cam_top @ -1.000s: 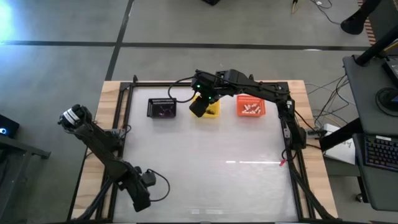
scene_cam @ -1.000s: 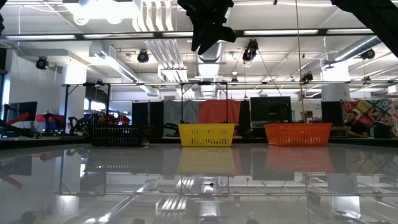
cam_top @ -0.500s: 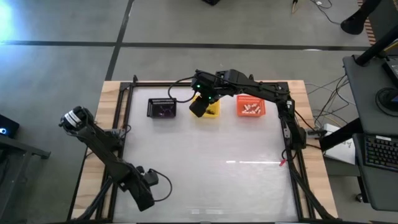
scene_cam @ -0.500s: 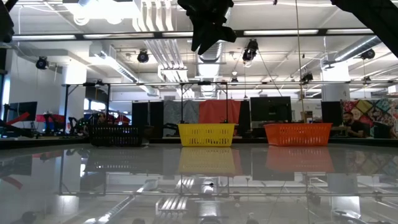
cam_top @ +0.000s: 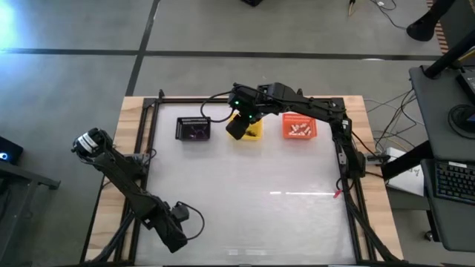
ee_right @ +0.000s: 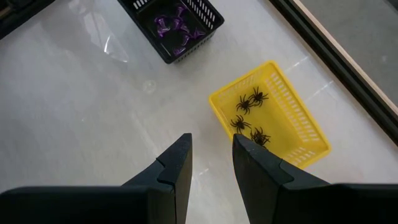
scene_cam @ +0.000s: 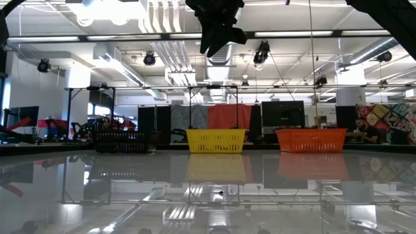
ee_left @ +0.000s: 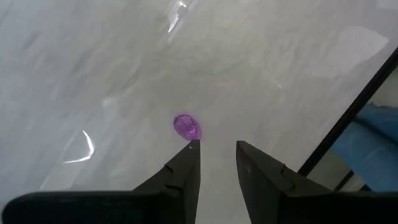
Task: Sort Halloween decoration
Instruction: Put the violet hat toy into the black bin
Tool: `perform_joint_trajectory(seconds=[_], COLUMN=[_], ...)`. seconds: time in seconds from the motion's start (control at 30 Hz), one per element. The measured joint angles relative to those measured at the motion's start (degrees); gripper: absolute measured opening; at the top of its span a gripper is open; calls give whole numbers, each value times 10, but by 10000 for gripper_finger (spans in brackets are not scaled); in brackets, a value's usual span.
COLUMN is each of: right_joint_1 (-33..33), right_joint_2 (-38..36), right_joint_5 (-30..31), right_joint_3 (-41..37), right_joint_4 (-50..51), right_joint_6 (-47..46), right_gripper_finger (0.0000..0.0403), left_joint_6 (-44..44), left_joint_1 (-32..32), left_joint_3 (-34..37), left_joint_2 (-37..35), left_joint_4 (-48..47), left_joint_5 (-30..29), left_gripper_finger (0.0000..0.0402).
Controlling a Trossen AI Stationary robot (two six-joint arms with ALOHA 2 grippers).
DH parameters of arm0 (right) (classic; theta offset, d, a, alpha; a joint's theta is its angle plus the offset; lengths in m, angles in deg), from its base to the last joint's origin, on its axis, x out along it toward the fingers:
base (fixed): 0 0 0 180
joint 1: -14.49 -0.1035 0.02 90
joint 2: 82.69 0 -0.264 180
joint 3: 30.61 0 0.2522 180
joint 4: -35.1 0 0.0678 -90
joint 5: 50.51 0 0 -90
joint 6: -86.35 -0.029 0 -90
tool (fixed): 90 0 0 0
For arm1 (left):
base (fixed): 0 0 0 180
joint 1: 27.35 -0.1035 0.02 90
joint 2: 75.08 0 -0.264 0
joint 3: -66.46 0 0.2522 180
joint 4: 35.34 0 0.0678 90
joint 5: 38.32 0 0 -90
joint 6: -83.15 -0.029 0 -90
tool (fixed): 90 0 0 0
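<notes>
Bright ceiling lights and dark screens fill the big room behind the shiny white table (cam_top: 245, 185), which sits in a wooden frame. No words or labels can be read on anything.

Three small plastic baskets stand in a row at the far side of the table. The black plastic basket (ee_right: 175, 25) holds little purple trinkets (ee_right: 176, 28) that look like curly plastic bits. The yellow plastic basket (ee_right: 277, 118) holds four tiny black spiders (ee_right: 249, 115) with thin legs. The orange plastic basket (cam_top: 300, 127) holds small white pieces (cam_top: 299, 130), too tiny to make out.

One more purple trinket (ee_left: 185, 126), a small round shiny blob, lies alone on the table near the left front corner. The left gripper (ee_left: 216, 149) hangs right over it, fingers a little apart and holding nothing; one fingertip sits just beside the blob.

The right gripper (ee_right: 211, 144) floats high above the table near the yellow basket. Its fingers are a little apart too, with nothing between them.
</notes>
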Motion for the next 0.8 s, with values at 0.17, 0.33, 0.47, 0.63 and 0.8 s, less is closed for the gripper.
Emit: perform_joint_trajectory(seconds=[0.17, 0.33, 0.47, 0.63, 0.8], right_joint_1=[-1, -7, -10, -10, -10], right_joint_2=[0, 0, 0, 0, 0], right_joint_5=[0, 0, 0, 0, 0], right_joint_3=[0, 0, 0, 0, 0], right_joint_4=[0, 0, 0, 0, 0], right_joint_6=[0, 0, 0, 0, 0], right_gripper_finger=[107, 107, 107, 107, 107], left_joint_6=[7, 34, 50, 51, 51], left_joint_1=[0, 0, 0, 0, -1], left_joint_3=[1, 17, 32, 33, 35], left_joint_2=[0, 0, 0, 0, 0], left_joint_4=[0, 0, 1, 4, 10], left_joint_5=[0, 2, 4, 7, 10], left_gripper_finger=[86, 86, 86, 86, 86])
